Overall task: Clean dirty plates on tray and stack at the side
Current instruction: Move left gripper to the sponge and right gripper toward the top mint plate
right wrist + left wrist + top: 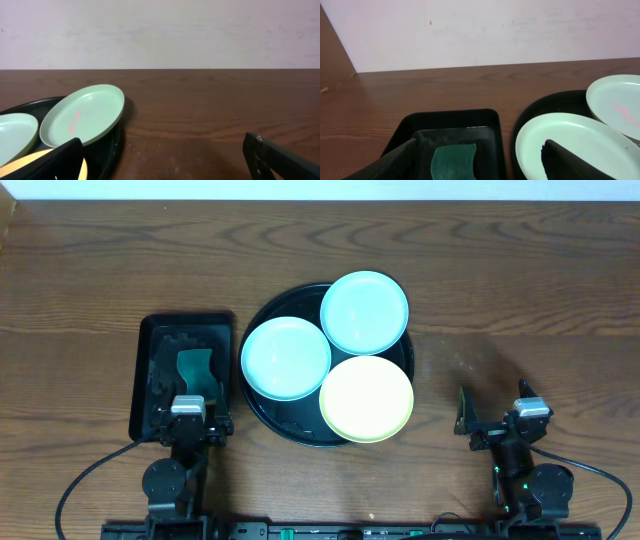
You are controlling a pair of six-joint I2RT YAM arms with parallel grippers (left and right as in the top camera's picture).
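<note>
Three plates lie on the round black tray (268, 415): a mint one at the left (285, 358), a mint one at the back right (364, 312) with a red smear, and a pale yellow one at the front right (366, 398). My left gripper (188, 415) is open and empty over the near end of the rectangular black tray (142, 375). My right gripper (497, 415) is open and empty over bare table, right of the round tray. The left wrist view shows the left mint plate (570, 140) and the smeared one (615, 102). The right wrist view shows the smeared plate (82, 115).
A green sponge (195, 370) lies in the rectangular tray; it also shows in the left wrist view (452, 160). Brown wooden table (520, 290) extends behind and to the right of the round tray. A pale wall stands at the back.
</note>
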